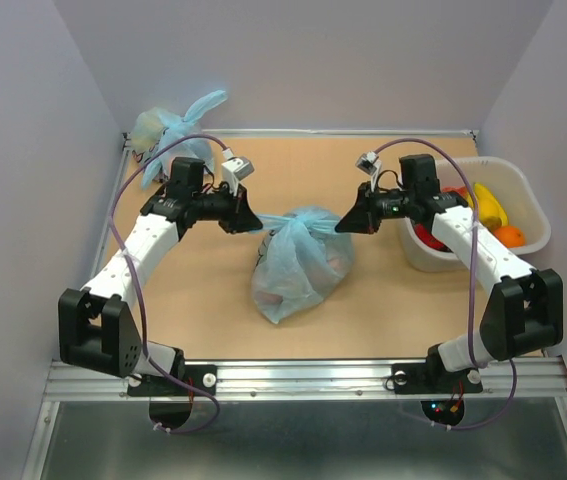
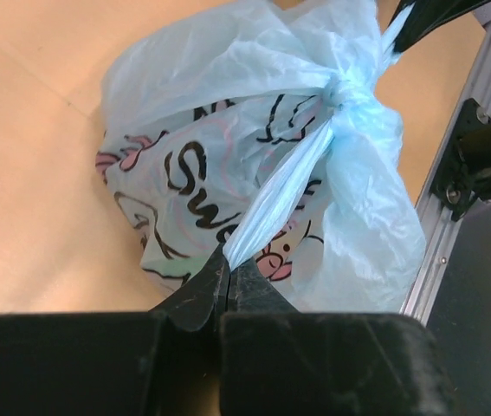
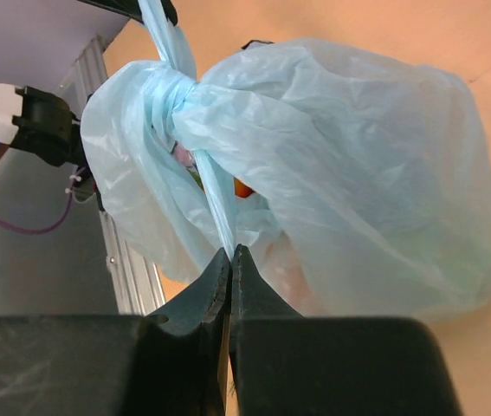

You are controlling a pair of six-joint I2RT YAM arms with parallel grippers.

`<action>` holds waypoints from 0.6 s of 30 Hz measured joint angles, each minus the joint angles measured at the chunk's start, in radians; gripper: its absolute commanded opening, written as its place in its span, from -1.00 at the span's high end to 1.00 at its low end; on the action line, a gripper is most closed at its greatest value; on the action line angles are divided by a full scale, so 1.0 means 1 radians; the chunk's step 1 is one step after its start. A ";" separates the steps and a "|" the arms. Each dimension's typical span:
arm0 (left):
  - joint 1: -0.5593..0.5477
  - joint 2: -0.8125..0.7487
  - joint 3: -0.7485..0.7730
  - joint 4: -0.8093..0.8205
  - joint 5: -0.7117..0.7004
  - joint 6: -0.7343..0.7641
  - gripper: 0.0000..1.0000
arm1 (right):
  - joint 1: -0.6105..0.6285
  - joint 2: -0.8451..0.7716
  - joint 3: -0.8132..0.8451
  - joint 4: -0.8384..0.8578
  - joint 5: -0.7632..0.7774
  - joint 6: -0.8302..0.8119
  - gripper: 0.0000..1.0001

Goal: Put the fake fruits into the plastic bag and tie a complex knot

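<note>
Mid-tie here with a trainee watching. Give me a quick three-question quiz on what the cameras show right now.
1. True or false: the left pincer is open and holds nothing.
2. The knot on the bag sits: A) between the two pincers; B) beneath the bag; C) out of every view.
3. Fill in: the right pincer is shut on a twisted strand of the ___.
Key: 1 false, it is shut on the bag. 2 A. 3 bag.
</note>
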 measured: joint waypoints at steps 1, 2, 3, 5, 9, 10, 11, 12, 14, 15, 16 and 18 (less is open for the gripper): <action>0.006 -0.010 -0.010 0.001 -0.006 -0.002 1.00 | -0.007 0.000 0.018 -0.037 0.023 -0.037 0.99; 0.017 -0.022 -0.024 0.000 -0.013 -0.003 1.00 | -0.011 0.000 0.021 -0.046 0.029 -0.048 0.99; 0.029 -0.035 -0.038 -0.001 -0.019 -0.005 1.00 | -0.018 0.000 0.033 -0.072 0.042 -0.077 0.99; 0.049 -0.050 -0.054 -0.009 -0.045 -0.003 1.00 | -0.026 0.000 0.048 -0.104 0.068 -0.123 0.99; 0.084 -0.058 -0.069 -0.034 -0.108 0.009 1.00 | -0.044 0.014 0.053 -0.171 0.142 -0.218 0.99; 0.098 -0.058 -0.074 -0.045 -0.137 0.015 1.00 | -0.050 0.022 0.053 -0.183 0.161 -0.237 0.99; 0.107 -0.058 -0.079 -0.049 -0.151 0.018 1.00 | -0.055 0.028 0.053 -0.193 0.181 -0.253 0.99; 0.117 -0.058 -0.085 -0.053 -0.175 0.021 1.00 | -0.063 0.034 0.053 -0.202 0.200 -0.267 0.99; 0.143 -0.059 -0.108 -0.055 -0.214 0.026 1.00 | -0.082 0.041 0.053 -0.217 0.238 -0.293 0.99; 0.149 -0.060 -0.119 -0.053 -0.228 0.028 1.00 | -0.086 0.041 0.052 -0.220 0.249 -0.301 0.99; 0.153 -0.062 -0.137 -0.052 -0.249 0.029 1.00 | -0.089 0.041 0.051 -0.223 0.267 -0.310 0.99; 0.160 -0.068 -0.164 -0.047 -0.276 0.032 1.00 | -0.090 0.041 0.050 -0.225 0.292 -0.318 0.99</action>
